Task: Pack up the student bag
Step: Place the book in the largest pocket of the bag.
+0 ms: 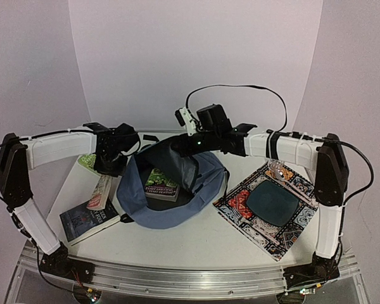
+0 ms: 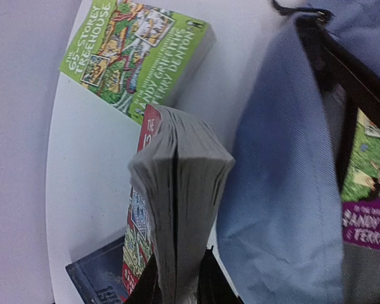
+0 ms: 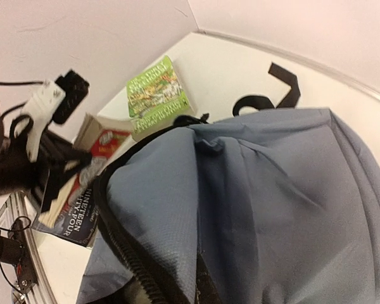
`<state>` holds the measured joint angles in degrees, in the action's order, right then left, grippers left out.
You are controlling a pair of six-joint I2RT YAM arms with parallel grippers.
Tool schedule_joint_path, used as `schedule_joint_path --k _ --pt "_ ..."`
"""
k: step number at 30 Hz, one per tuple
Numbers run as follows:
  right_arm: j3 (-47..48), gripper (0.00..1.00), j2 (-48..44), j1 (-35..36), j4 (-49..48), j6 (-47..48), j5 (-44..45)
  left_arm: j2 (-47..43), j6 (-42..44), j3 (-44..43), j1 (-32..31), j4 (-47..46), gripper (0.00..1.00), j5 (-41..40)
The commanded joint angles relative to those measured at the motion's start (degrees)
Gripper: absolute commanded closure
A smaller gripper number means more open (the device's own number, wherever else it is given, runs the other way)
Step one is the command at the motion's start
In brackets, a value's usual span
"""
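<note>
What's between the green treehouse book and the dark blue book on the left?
A thick red-covered book, held on edge in the left fingers, is between the green treehouse book and the dark blue book. The left wrist view shows it best.

My left arm is white and black; the student bag is slate blue; 1 book is bright green; the mat is many-coloured.

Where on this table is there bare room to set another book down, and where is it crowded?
Bare table runs along the near edge, in front of the student bag, between the dark book and the patterned mat. The gap between bag and mat is tight. The left is crowded with books.
</note>
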<state>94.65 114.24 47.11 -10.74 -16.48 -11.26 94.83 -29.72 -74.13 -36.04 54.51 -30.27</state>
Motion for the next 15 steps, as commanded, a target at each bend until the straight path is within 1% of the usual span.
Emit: schedule_joint_path --k 1,5,9,11,15 --pt "3.5 1.00 -4.5 0.0 -4.2 1.7 2.3 -4.7 -5.5 -2.3 -5.6 5.3 1.00 3.7" --pt "4.8 1.00 -4.0 0.0 -4.3 1.4 1.8 -4.8 -9.4 -3.6 -12.6 5.6 1.00 6.0" --pt "5.9 1.00 -3.1 0.1 -4.6 0.3 1.0 -2.0 -11.6 -7.2 -17.9 5.5 1.00 3.9" --pt "6.1 1.00 -2.9 0.1 -4.8 -0.3 0.5 0.0 -11.9 -9.0 -19.4 5.3 1.00 2.6" --pt "6.3 1.00 -2.5 0.5 -4.9 -0.8 -0.2 4.9 -9.9 -13.1 -21.0 5.3 1.00 -0.9"
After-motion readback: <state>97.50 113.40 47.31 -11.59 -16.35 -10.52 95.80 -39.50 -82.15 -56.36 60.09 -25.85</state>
